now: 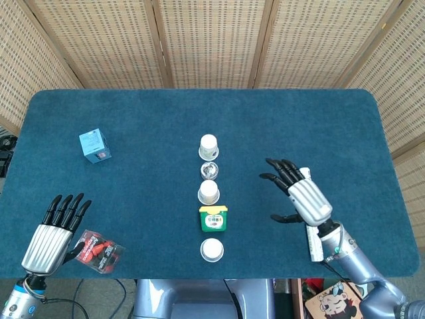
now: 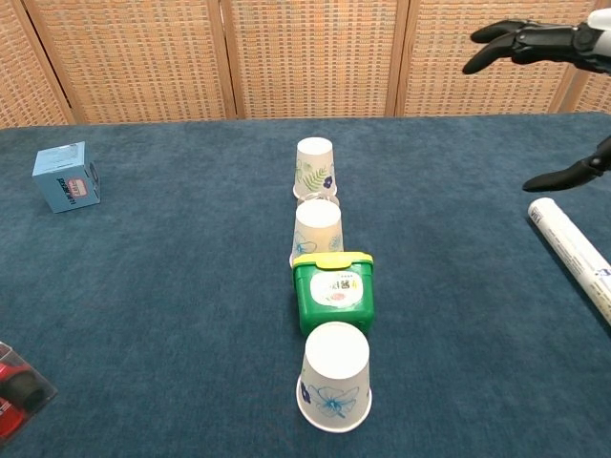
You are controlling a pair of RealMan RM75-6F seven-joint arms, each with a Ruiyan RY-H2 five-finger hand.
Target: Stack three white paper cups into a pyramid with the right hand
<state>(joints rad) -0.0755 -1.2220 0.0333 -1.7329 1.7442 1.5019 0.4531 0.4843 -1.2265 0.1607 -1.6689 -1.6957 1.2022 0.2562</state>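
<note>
The right hand (image 1: 302, 193) is hovering wide open and empty beside the middle cup (image 1: 208, 191), probably light and crushable, best gripped gently around its sides

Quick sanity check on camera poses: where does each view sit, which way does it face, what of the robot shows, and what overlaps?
Head view: high above the near table edge, looking steeply down on the whole blue table; shows the left hand and right hand with both forearms.
Chest view: low at the near edge, looking obliquely down across the table toward the wicker screen; only the right hand's fingers show, top right.
Shared: the cup row, green tub, blue box, white roll.
</note>
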